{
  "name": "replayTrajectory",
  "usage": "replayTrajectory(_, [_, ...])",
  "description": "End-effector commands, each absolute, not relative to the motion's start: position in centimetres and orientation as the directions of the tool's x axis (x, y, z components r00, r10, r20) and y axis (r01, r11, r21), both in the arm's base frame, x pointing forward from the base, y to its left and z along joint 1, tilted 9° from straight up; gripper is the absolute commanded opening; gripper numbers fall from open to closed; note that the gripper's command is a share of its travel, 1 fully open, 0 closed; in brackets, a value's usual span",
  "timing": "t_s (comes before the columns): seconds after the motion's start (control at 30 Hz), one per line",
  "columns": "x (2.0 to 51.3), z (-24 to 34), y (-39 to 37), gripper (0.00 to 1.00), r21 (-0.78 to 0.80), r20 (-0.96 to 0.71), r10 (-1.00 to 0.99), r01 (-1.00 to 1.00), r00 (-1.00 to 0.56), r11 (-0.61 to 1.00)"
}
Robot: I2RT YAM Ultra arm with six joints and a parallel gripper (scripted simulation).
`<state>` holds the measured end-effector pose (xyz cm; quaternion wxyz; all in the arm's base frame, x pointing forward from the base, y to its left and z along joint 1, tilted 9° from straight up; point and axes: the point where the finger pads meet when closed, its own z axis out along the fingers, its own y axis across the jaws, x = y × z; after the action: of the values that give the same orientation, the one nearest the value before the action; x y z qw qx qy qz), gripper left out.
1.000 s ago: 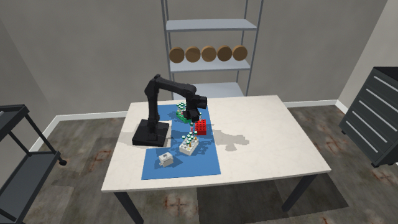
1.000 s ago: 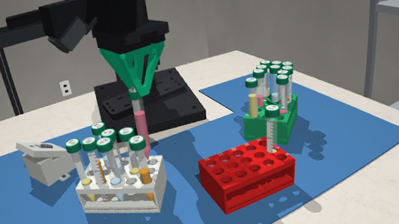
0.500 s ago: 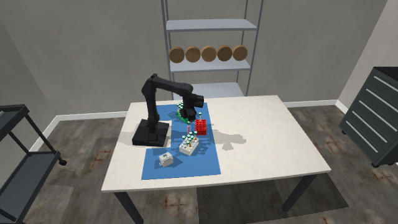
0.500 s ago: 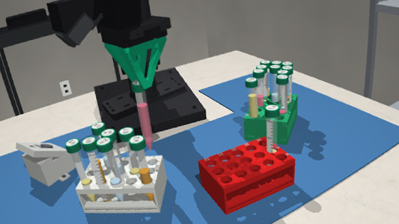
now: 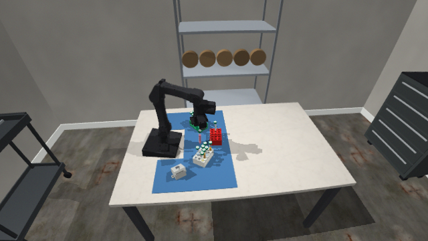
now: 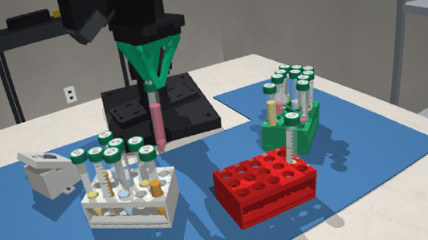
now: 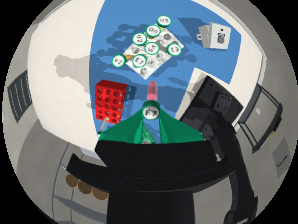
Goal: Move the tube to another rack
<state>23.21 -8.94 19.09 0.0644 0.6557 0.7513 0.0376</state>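
My gripper (image 6: 149, 84) has green fingers and is shut on the cap end of a pink-filled 15 mL tube (image 6: 157, 122). The tube hangs upright in the air, between the arm's base and the white rack RB (image 6: 131, 200); its tip is about level with the caps in that rack. In the wrist view the tube (image 7: 152, 99) points down just short of the white rack (image 7: 148, 52). The white rack holds several green-capped tubes. The green rack RA (image 6: 298, 128) stands to the right with several tubes. In the top view the tube (image 5: 200, 138) hangs between the green rack (image 5: 194, 127) and the white rack (image 5: 203, 156).
The red rack QR (image 6: 266, 184) stands between the two other racks and holds one tube (image 6: 291, 137) at its far corner. The grey DONE button box (image 6: 46, 175) stands left of the white rack. The arm's black base (image 6: 160, 110) is behind the held tube. The racks and the box stand on the blue mat.
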Motion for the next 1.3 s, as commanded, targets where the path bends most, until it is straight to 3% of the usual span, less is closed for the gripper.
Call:
replayTrajectory(0.0, [22.9, 19.7, -8.8, 0.0, 0.159, -0.064, 0.99, 0.978, -0.127, 0.136])
replayTrajectory(0.3, [21.9, 19.5, -8.2, 0.0, 0.159, -0.064, 0.99, 0.978, -0.127, 0.136])
replayTrajectory(1.27, [26.4, 20.0, -0.3, 0.0, 0.16, -0.061, 0.99, 0.978, -0.127, 0.136])
